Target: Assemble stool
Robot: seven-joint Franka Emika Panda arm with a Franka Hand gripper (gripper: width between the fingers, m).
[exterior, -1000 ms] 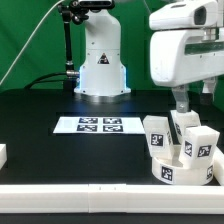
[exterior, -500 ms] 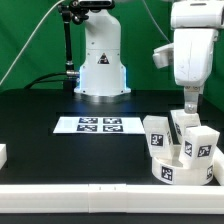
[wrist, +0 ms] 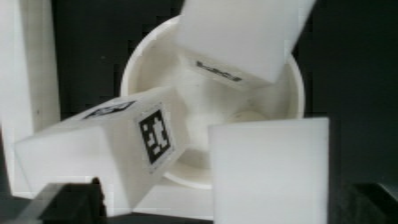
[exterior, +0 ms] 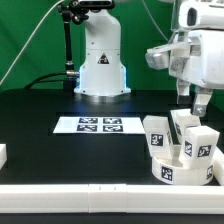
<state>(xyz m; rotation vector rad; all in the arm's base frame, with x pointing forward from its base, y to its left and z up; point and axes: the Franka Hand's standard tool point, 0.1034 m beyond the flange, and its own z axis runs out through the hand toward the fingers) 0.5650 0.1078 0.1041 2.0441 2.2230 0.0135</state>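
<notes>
The white stool stands at the exterior view's right, near the table's front edge. It is a round seat disc with three blocky tagged legs sticking up. My gripper hangs above its far right side, apart from it. In the wrist view the seat disc sits mid-frame. One leg shows a marker tag and two more legs stand beside it. My gripper is open and empty, its dark fingertips wide apart on either side of the legs.
The marker board lies flat at the table's middle. The robot base stands behind it. A small white part sits at the exterior view's left edge. A white rail runs along the front.
The arm has barely moved, but the hand has turned and tilted above the stool. The stool has not moved.
</notes>
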